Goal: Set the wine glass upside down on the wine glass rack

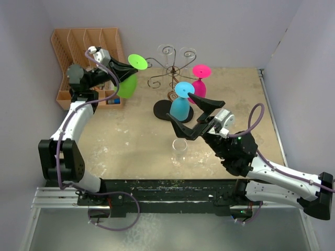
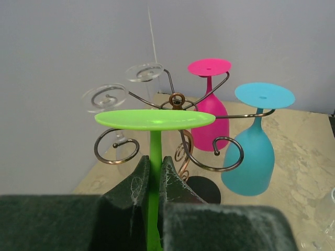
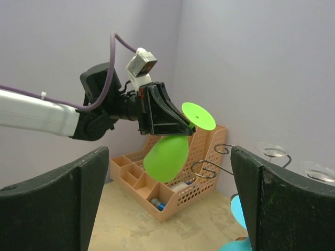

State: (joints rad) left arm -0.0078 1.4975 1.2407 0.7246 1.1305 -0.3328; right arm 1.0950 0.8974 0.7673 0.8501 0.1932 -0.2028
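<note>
Your left gripper [image 2: 155,170] pinches the inverted green wine glass [image 2: 155,119] by its stem near the wine glass rack [image 2: 177,100], unhung; right gripper [image 1: 194,116] gapes empty.

Left end effector [image 1: 129,71] is raised, jaws pinched nearly together; right end effector [image 1: 181,106] gapes wide open.

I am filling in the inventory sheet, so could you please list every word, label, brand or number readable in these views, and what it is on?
None can be read.
The green wine glass, the pink glass, the blue glass and the wine glass rack bear no lettering.
The small items in the peach organizer are too small to tell.
</note>
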